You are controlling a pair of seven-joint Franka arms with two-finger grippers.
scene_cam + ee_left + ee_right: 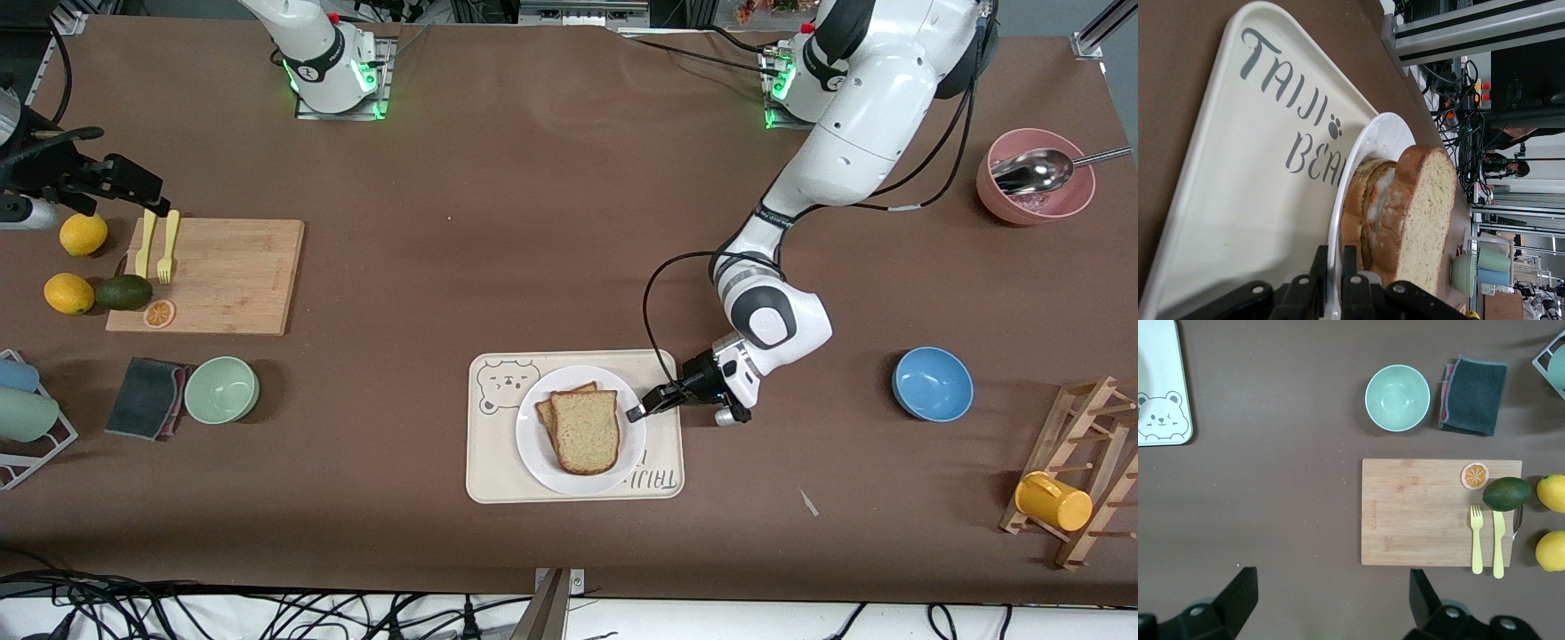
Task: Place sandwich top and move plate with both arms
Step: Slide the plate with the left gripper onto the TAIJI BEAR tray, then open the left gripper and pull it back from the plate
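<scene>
Left gripper (642, 410): jaws nearly pressed together, pinching the rim of the white plate (542, 458) at its edge toward the left arm's end of the table; in the left wrist view the fingertips (1350, 261) straddle that rim. Plate: rests on the cream bear-printed tray (487, 462). Sandwich top (585, 430): speckled light brown slice with darker crust, lying on the plate atop a lower slice (544, 412), white filling showing between them in the left wrist view. Right gripper (1331, 603): jaws spread wide, holding nothing, raised over bare brown table near the wooden cutting board (1418, 513); this arm waits. Board carries a yellow fork (1477, 539), yellow knife (1498, 543) and orange slice (1475, 475); avocado (1506, 493) overlaps its edge, two lemons (1553, 493) just beside. Green bowl (1397, 397) and dark cloth (1473, 385) lie nearby.
</scene>
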